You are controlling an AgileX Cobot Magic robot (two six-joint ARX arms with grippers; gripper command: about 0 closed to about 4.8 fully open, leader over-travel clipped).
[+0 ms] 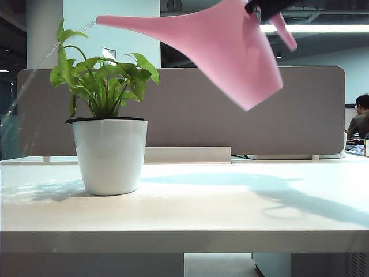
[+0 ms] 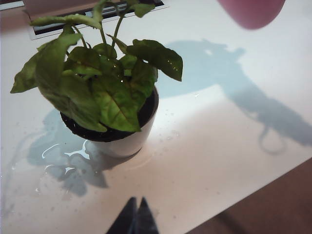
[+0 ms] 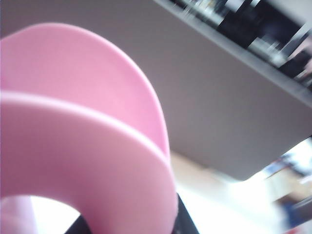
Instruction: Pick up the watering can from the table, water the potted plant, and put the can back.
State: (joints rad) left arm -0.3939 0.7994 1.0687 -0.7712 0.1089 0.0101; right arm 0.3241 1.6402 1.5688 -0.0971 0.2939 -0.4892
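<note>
The pink watering can hangs tilted high over the table, its long spout pointing left at the potted plant. A thin pale streak runs down and left from the spout tip, past the leaves. My right gripper is at the top edge, shut on the can's thin handle; in the right wrist view its dark fingers flank the pink handle. The green plant stands in a white pot. My left gripper is shut and empty, high over the table's front edge near the pot. The can's base shows above.
A grey-brown divider panel runs along the back of the table, with a low white ledge at its foot. A puddle and droplets lie on the tabletop beside the pot. A person sits far right behind the divider.
</note>
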